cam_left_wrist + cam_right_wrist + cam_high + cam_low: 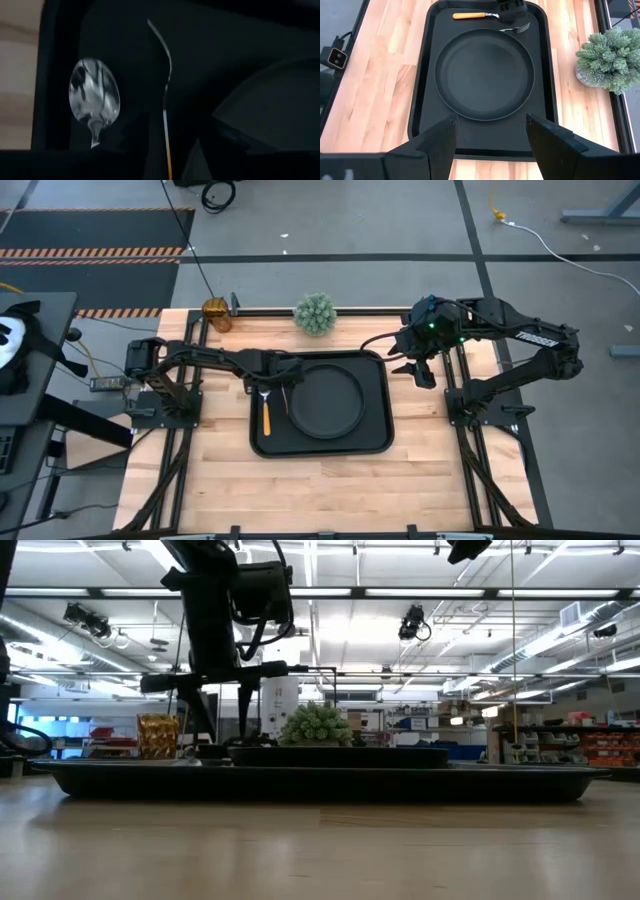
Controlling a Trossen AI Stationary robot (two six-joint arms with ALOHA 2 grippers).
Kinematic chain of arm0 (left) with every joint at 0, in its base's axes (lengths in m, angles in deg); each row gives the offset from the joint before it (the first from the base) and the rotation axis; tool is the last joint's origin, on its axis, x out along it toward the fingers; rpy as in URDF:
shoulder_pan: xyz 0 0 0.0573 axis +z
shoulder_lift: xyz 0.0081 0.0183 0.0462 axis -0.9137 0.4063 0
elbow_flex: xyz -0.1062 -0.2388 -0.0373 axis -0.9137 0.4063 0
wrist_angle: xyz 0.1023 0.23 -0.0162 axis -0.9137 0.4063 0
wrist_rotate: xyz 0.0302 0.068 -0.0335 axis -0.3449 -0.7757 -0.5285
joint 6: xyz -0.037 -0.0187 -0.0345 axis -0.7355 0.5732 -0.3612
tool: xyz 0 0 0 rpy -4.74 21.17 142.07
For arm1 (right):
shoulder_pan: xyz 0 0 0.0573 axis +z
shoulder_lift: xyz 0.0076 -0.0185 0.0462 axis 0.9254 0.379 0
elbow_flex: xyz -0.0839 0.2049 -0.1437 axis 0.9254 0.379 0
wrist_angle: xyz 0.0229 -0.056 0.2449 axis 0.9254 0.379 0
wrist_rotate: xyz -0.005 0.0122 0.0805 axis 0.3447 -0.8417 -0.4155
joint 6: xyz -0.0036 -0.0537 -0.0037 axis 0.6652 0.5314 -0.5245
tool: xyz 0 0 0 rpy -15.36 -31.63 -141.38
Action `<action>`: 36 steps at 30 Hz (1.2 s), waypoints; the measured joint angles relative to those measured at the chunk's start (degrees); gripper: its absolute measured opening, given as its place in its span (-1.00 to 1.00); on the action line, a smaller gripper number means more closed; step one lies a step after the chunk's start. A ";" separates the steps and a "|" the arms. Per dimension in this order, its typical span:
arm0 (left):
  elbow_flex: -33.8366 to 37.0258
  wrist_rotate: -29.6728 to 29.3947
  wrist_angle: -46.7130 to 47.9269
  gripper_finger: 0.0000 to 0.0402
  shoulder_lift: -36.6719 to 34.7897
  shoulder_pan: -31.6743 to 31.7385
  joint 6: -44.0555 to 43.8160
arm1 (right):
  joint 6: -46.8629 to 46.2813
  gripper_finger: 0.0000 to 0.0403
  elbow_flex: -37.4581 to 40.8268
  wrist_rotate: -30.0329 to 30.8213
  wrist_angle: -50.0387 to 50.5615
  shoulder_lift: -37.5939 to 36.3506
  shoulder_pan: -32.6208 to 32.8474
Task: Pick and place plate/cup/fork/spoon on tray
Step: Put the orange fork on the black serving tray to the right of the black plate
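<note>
Left wrist view: left gripper (283, 370) is empty, fingers open, hanging over the tray (375, 435) beside the plate (325, 400). Right gripper (490, 132) is waiting spread apart. Cup (216, 313) is sitting off-tray at the table's far edge.

Tray (375, 442) filling mid-table (330, 490), with plate (325, 400) taking most of its floor. Left hand (283, 376) low over tray's left strip, blocking approach to fork (266, 412) there. Along far edge, cup (216, 313) and green plant (315, 313) standing well apart, open gap between. Right hand (424, 374) just off tray's right rim. Bare wood along near side, open to either arm.
</note>
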 joint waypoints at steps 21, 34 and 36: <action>0.08 -0.65 -3.67 -0.45 8.17 4.59 13.21 | -5.59 0.19 0.00 1.95 -1.09 0.42 0.00; -0.15 -0.97 -12.98 -0.81 11.56 5.00 22.03 | -5.77 0.19 0.00 2.16 -1.29 0.59 0.00; -0.17 -0.96 -12.59 -0.93 11.52 5.04 23.23 | -5.74 0.19 0.00 2.16 -1.29 0.59 0.00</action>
